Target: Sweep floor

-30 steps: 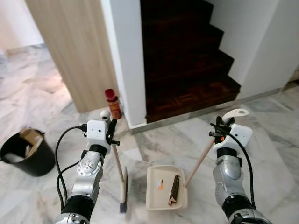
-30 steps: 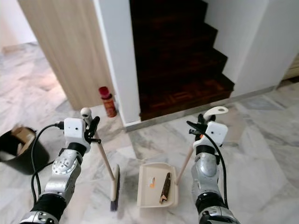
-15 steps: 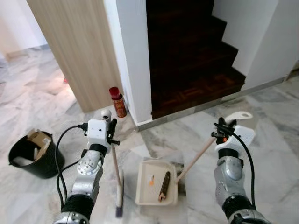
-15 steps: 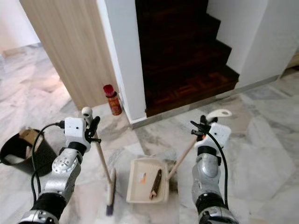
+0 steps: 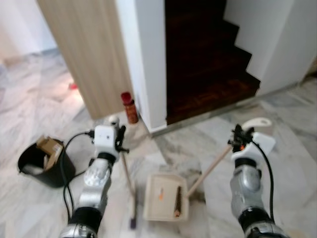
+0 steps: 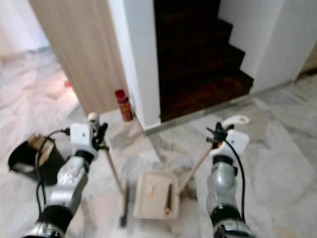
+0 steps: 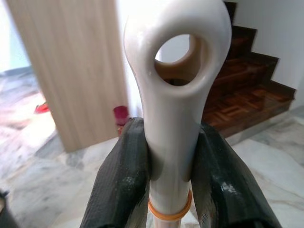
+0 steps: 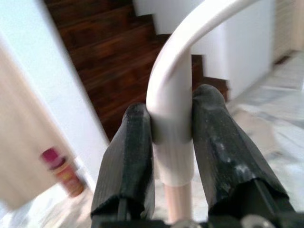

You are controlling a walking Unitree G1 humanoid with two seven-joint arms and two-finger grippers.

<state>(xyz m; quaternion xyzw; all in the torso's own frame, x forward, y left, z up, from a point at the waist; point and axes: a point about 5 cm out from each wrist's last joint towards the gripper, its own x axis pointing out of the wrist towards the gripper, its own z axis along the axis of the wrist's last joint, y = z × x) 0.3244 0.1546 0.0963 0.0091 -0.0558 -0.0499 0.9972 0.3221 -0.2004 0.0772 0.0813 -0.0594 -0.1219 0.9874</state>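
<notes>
- On marble floor point(image 5: 44, 208) before the stairs: broom point(image 5: 128, 176) clamped near its looped top by left gripper point(image 7: 171, 156); light, stiff stick.
- Dustpan point(image 5: 163, 197) handle pinched by right gripper point(image 8: 173, 142); pan holds debris, probably scraps, so level carriage is advised.

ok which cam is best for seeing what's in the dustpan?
Left eye view: the dustpan faces up, with a dark stick-like piece and an orange scrap inside. Right eye view shows the same, blurrier. Right wrist view shows the right gripper clamped on its handle.
</notes>
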